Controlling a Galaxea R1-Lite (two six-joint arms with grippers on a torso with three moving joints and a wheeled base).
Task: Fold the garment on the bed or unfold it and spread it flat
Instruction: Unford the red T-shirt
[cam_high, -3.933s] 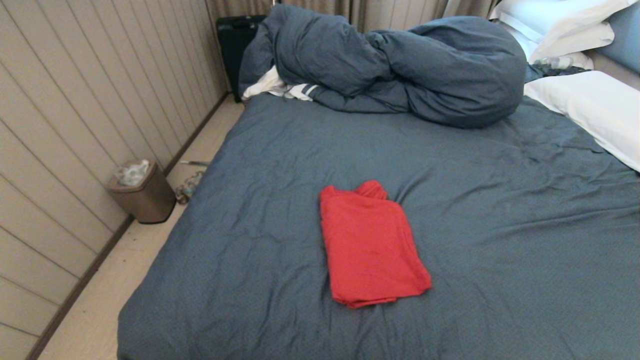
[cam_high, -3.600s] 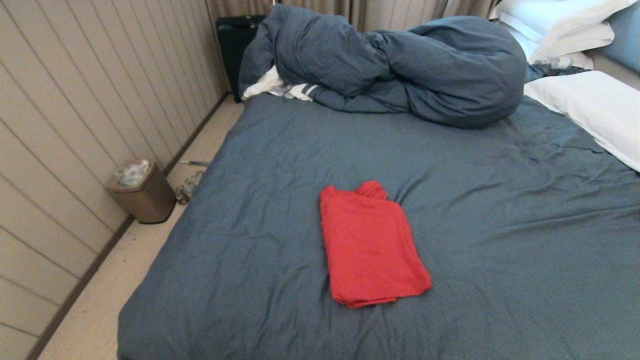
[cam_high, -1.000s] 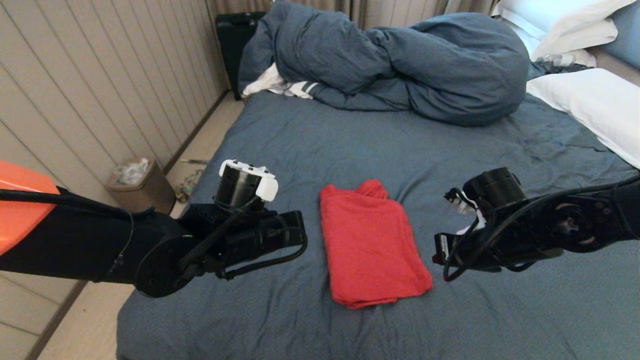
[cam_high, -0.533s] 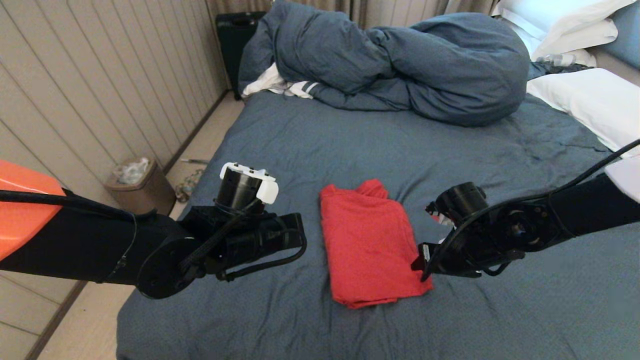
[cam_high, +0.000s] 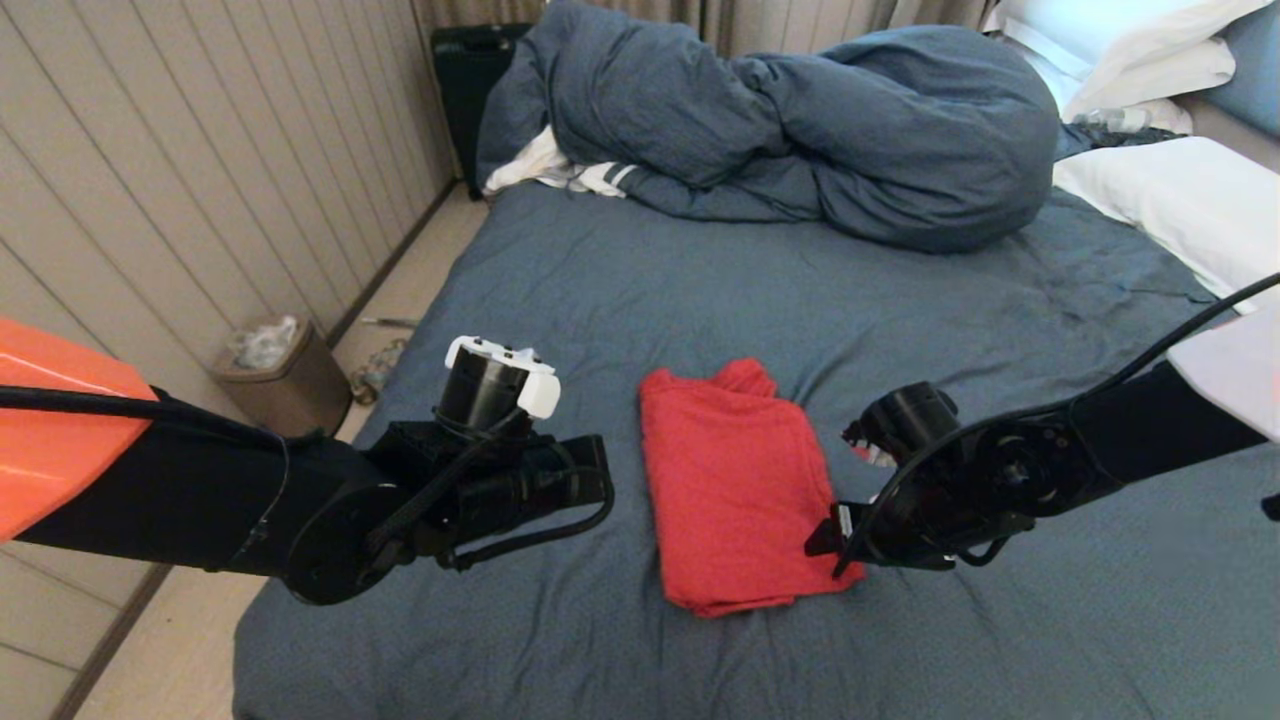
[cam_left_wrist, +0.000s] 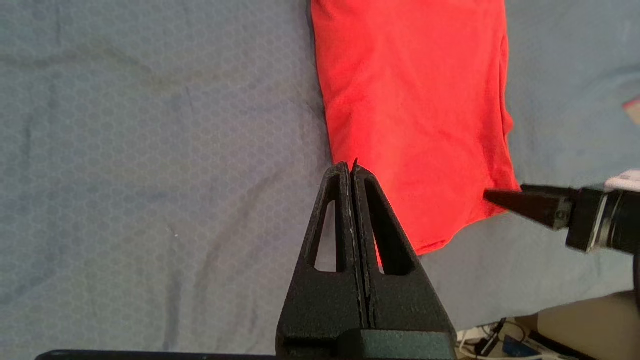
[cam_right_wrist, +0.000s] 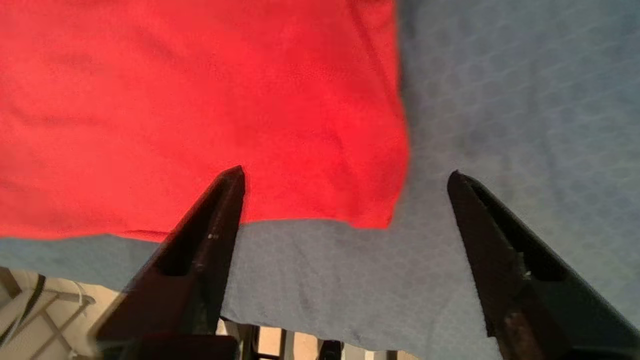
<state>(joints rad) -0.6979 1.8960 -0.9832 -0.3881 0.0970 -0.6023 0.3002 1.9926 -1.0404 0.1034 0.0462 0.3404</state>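
Right gripper hangs with its two fingers spread wide, straddling the near right corner of the garment, one finger over the red cloth and the other over the bare sheet; nothing is held. Its arm reaches in from the right edge of the bed, wrist bent down toward the mattress. Left gripper is pressed fully closed and empty, its tip just short of the left edge of the garment near the front; its arm comes in level from the bed's left side. One garment lies folded into a tidy red rectangle in the middle of the bed, toward the foot. At the head end sit one bunched duvet, white pillows and a striped white cloth. One waste bin stands on the floor by the wall.
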